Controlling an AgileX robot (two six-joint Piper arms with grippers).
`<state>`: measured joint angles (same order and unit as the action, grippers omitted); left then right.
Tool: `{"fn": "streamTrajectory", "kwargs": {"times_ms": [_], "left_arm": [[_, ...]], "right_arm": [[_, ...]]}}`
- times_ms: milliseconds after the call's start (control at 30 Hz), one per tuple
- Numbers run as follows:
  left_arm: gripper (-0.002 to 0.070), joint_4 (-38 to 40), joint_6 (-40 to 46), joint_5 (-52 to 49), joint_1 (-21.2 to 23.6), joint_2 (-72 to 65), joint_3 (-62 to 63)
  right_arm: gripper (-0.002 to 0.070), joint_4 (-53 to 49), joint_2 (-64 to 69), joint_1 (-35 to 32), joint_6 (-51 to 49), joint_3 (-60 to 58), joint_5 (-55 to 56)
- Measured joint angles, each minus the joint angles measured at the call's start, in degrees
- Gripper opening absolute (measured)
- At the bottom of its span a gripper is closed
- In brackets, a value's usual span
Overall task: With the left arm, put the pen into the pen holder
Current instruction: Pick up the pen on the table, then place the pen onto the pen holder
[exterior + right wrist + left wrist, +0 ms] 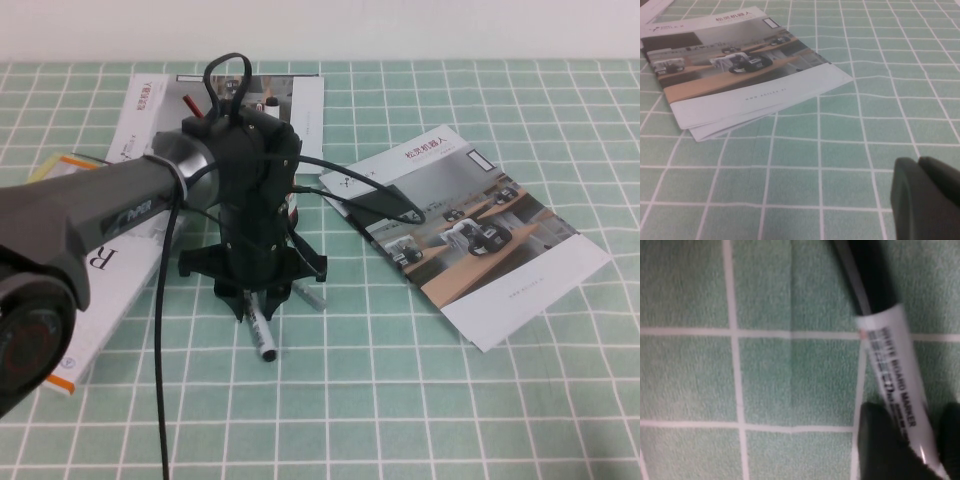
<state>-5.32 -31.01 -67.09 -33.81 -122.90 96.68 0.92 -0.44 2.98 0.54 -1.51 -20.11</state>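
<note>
From the high view we see the left arm [110, 215] reaching across the green checked cloth [430, 400], its left gripper [256, 300] pointing straight down over the pen [262, 335], which lies on the cloth in front of the arm, its white barrel and black end sticking out from under the gripper toward us. The fingertips show below the gripper body here, standing apart on either side of the pen. Behind the arm, mostly hidden, a bit of the pen holder [192, 128] shows with a red pen [189, 104] rising from it. A brochure [470, 230] with Chinese characters on its cover lies to the right, more printed sheets [290, 100] lie behind the arm, and a white booklet [105, 290] with a large letter R lies under it. In the left wrist view we see the pen [892, 365] up close: a white barrel printed "WHITE BOARD MARKER" in black, with a black cap at one end; two dark fingers [880, 440] sit on either side of the barrel, not yet pressed against it, as the left gripper is still closing on the pen, which rests on the cloth [765, 375]. In the right wrist view we see the right gripper [927, 195] raised above the cloth [815, 180], its two dark fingers closed together and holding nothing, with the brochure [740, 65] just beyond.
</note>
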Motion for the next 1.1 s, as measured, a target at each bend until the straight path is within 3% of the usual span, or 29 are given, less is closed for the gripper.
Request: {"fn": "streamTrajectory", "kwargs": {"times_ms": [233, 600, 800, 900, 1100], "left_arm": [[0.0106, -0.2, 6.8, -1.6, 0.0, 0.0, 0.0], [0.0106, -2.4, 11.0, -1.9, 0.2, 1.0, -0.1], [0.0106, -2.5, 12.5, -1.7, 0.4, 11.5, -6.1], [0.0106, -3.2, 12.7, 5.2, 0.4, 19.6, -14.4], [0.0106, -8.5, 11.8, 37.6, 1.9, 33.6, -32.8]], "right_arm": [[-0.002, 0.0, 0.0, 0.0, 0.0, 0.0, 0.0], [-0.002, 0.0, 0.0, 0.0, 0.0, 0.0, 0.0], [-0.002, 0.0, 0.0, 0.0, 0.0, 0.0, 0.0], [-0.002, 0.0, 0.0, 0.0, 0.0, 0.0, 0.0], [-0.002, 0.0, 0.0, 0.0, 0.0, 0.0, 0.0]]}}
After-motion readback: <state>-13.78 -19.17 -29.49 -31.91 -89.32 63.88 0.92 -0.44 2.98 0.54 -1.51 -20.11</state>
